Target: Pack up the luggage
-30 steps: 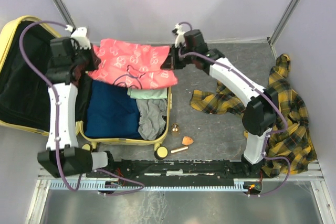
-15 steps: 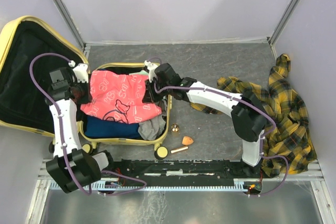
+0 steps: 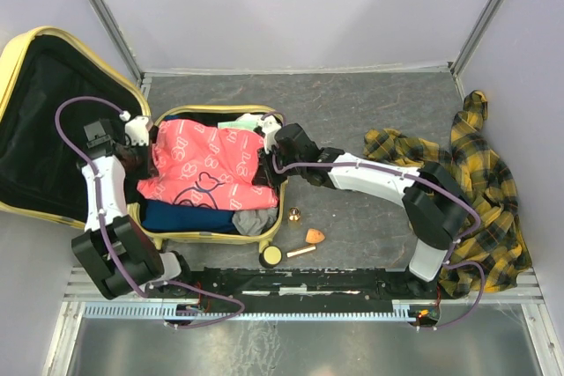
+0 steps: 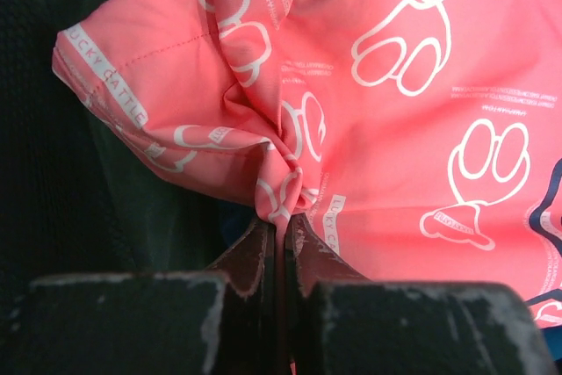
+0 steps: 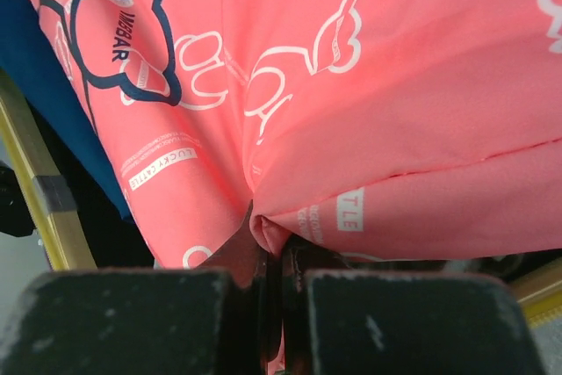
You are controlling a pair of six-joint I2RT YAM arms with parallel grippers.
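Since a second ago the pink shirt (image 3: 207,169) has come down from above the far end of the luggage (image 3: 40,121) and now lies spread across the clothes packed in it, with both arms drawn in low beside it.

The luggage sits at the left of the top view on the dark grey bench (image 3: 352,103). It is a large pale yellow hard shell with rounded corners, lying open. Its lid, lined in black fabric, tilts back into the upper left of the frame. The packed half lies just right of the lid, and a yellow-and-black wheel (image 3: 270,255) shows at its lower right corner. A blue garment (image 3: 176,216) and a grey garment (image 3: 256,220) peek out below the pink shirt's lower edge.

The left tool (image 3: 139,158) is at the shirt's left edge. In its wrist view the left tool (image 4: 281,221) has its jaws pressed together on a bunched fold of the pink shirt (image 4: 413,85). The right tool (image 3: 264,173) is at the shirt's right edge, and its wrist view shows the right tool (image 5: 270,239) likewise clamped on a pinch of the pink shirt (image 5: 369,85), which carries white cartoon outlines.

A yellow plaid shirt (image 3: 476,182) lies crumpled at the right of the frame, well apart from the luggage.
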